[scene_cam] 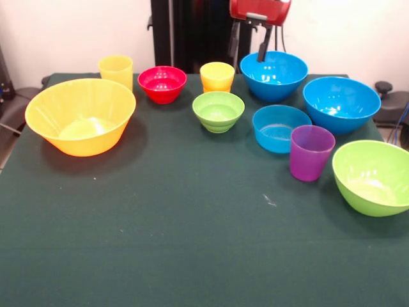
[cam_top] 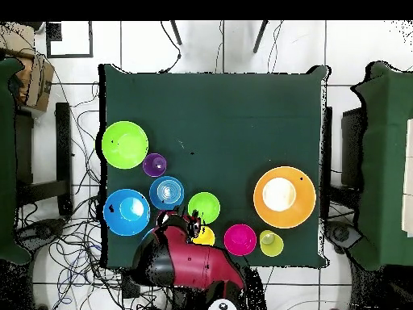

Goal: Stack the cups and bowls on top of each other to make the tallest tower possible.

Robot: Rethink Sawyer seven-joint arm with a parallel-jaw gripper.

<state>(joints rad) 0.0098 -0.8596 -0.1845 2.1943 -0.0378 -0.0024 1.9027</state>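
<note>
The red and black arm [scene_cam: 260, 9] comes down at the far edge of the table [scene_cam: 192, 224], on the robot's side, and its gripper [scene_cam: 250, 46] hangs over the rim of a large blue bowl [scene_cam: 273, 75] there. In the front view two dark fingers [scene_cam: 262, 45] point down with a gap between them, so they stand apart and hold nothing. From above, the arm covers this bowl almost fully.

Nothing is stacked; each piece stands alone. The huge orange-yellow bowl [scene_cam: 80, 116] is near one side edge, and a yellow cup [scene_cam: 115, 69] stands behind it near the far corner. Along the far edge follow the small red bowl [scene_cam: 162, 83] and the second yellow cup [scene_cam: 217, 76], with the small green bowl [scene_cam: 218, 110] just in front of that cup. Toward the other side edge are the shallow blue bowl [scene_cam: 279, 128], the second large blue bowl [scene_cam: 341, 103], the purple cup [scene_cam: 311, 152] and the lime green bowl [scene_cam: 374, 176].
</note>
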